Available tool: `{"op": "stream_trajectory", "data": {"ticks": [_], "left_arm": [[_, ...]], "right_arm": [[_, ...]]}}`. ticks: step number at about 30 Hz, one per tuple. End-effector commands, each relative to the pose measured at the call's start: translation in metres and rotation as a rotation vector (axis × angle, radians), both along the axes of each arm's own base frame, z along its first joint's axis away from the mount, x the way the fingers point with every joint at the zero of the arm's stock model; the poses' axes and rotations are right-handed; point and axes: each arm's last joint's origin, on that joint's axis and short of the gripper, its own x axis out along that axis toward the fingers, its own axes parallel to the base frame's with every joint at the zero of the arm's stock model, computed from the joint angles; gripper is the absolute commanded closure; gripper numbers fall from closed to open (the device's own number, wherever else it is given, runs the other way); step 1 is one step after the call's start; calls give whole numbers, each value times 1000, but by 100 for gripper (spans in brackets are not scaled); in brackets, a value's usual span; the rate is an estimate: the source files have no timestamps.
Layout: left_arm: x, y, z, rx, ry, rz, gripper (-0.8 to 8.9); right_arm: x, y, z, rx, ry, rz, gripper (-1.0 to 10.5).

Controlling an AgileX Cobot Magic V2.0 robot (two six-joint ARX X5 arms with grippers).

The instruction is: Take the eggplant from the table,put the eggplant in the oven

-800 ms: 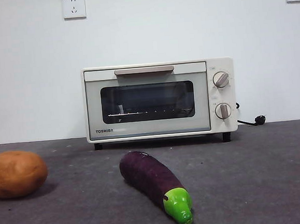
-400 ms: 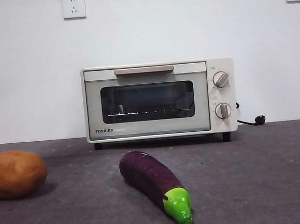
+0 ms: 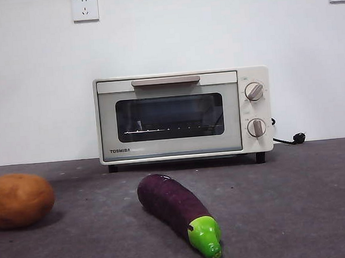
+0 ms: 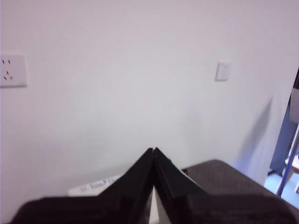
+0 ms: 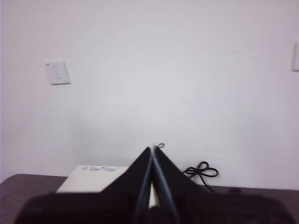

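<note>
- Front: eggplant (image 3: 178, 210) lies on the table (image 3: 298, 203) before the closed oven (image 3: 183, 115) (green cap nearest camera); potato (image 3: 18, 200) well apart.
- Left wrist: left gripper (image 4: 153, 151) jaws pressed together, empty, facing wall.
- Right wrist: right gripper (image 5: 153, 149) likewise closed, empty.

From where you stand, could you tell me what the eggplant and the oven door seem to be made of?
The eggplant looks like moulded plastic: matte purple body, glossy green cap with highlights. The oven door seems to be glass in a cream, probably painted-metal frame: the window shows the rack inside and faint reflections.
</note>
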Motion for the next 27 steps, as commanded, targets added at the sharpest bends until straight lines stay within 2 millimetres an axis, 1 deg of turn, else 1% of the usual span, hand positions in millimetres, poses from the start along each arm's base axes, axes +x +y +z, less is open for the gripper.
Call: {"op": "stream_trajectory", "data": {"ticks": [1,10,14,16,20,23,25,27], "left_arm": [[1,-2,-1,20,-1,-12,819],[3,-3,-1,40,-6,-16,819],[2,-4,-1,41,-7,-42,819],[3,-4,-1,42,-6,-41,819],[3,-4,-2,43,-6,-41,819],[3,-4,-2,47,-1,-41,819],[3,-4,-3,49,6,-42,819],[3,-4,-4,54,14,-41,819]], "right_arm": [[-3,1,3,-4,-15,33,955],[-1,2,2,-5,-6,52,946],[-2,3,2,-7,-10,107,929],[-2,4,3,-6,-15,137,839],[-2,5,3,-6,-17,162,599],[-2,5,3,26,-6,164,445],[-2,5,3,44,2,165,371],[-2,5,2,48,14,164,341]]}}
